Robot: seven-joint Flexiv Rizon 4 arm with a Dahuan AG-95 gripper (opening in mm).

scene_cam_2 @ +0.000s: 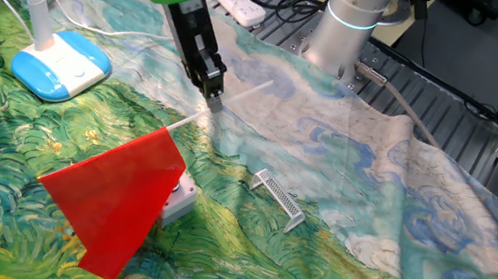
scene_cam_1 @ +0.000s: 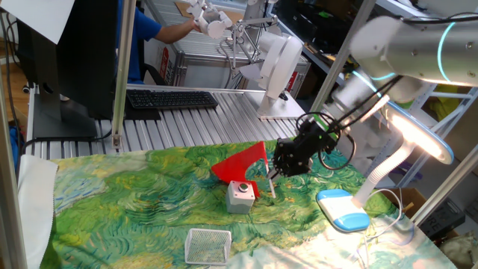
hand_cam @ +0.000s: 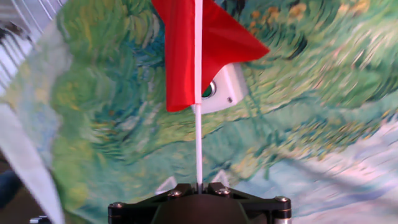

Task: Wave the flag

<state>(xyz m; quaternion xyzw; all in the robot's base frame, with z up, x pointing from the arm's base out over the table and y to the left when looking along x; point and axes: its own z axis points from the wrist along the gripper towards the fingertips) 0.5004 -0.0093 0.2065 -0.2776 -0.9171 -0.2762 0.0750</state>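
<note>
The flag is a bright red triangular pennant (scene_cam_1: 240, 164) on a thin pale stick (scene_cam_1: 269, 181). My gripper (scene_cam_1: 273, 172) is shut on the stick's lower part and holds the flag above the painted cloth. In the other fixed view the pennant (scene_cam_2: 118, 194) hangs low in front and the gripper (scene_cam_2: 215, 101) grips the stick behind it. In the hand view the stick (hand_cam: 198, 143) rises straight from between my jaws (hand_cam: 198, 185), and the red cloth (hand_cam: 199, 50) fills the top.
A grey box with a green button (scene_cam_1: 240, 196) sits under the pennant. A wire mesh basket (scene_cam_1: 208, 245) lies near the front. A blue-and-white lamp base (scene_cam_1: 342, 209) stands to the right, with its lit head (scene_cam_1: 418, 134) above. A keyboard (scene_cam_1: 171, 99) lies at the back.
</note>
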